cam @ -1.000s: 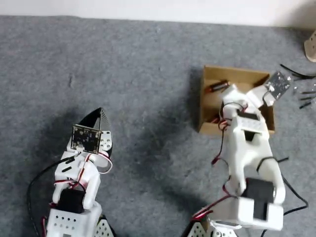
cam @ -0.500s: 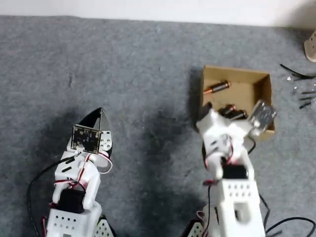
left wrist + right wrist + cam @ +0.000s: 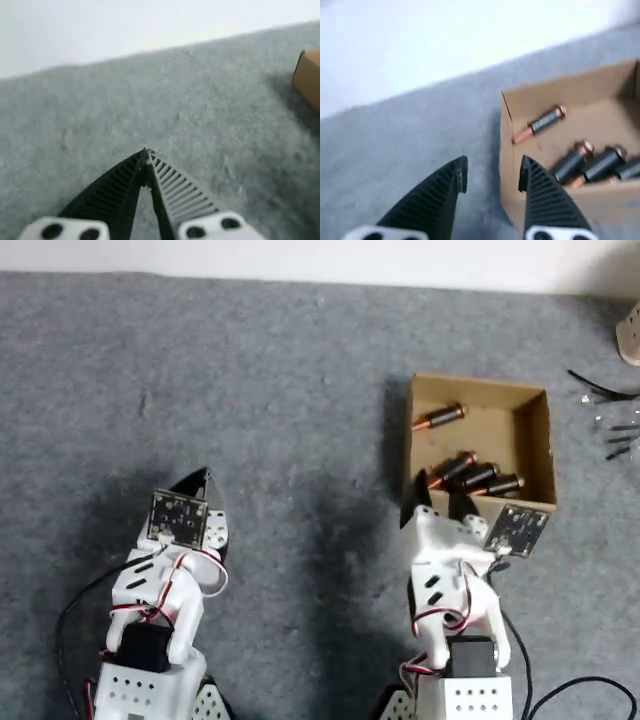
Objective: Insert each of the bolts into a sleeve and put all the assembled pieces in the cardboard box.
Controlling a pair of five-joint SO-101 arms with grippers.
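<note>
Bolt-and-sleeve pieces (image 3: 478,477): four are lying flat inside the cardboard box (image 3: 480,388), all just past the tips of the right fingers (image 3: 545,200). Three are lying side by side, packed close, nearest those tips. The lone piece (image 3: 438,417) is lying slanted farther out, toward the box's far wall. Dark sleeves, copper ends sticking out.

Left gripper (image 3: 205,477) is hanging over the grey surface (image 3: 300,390), well apart from the box. Its fingers (image 3: 175,185) are pressing together at the tips, nothing caught between them. Ahead of the tips the surface is running up to a white wall (image 3: 150,25). A corner of the box is showing far off on the other arm's side.

Right gripper (image 3: 438,508) is sitting right at the box's near wall, by the corner closer to the left arm. Fingers are standing apart, gap holding nothing. In the right wrist view one finger is overlapping the near wall, the other is hanging over the surface beside the box, and the box corner is falling in line with the gap. Cannot tell whether either tip is touching the cardboard.

Past the box, on the side away from both sets of fingers, thin black strips (image 3: 600,390) and small loose bits (image 3: 620,440) are lying on the surface, and a pale object (image 3: 630,332) is poking in at the edge.
</note>
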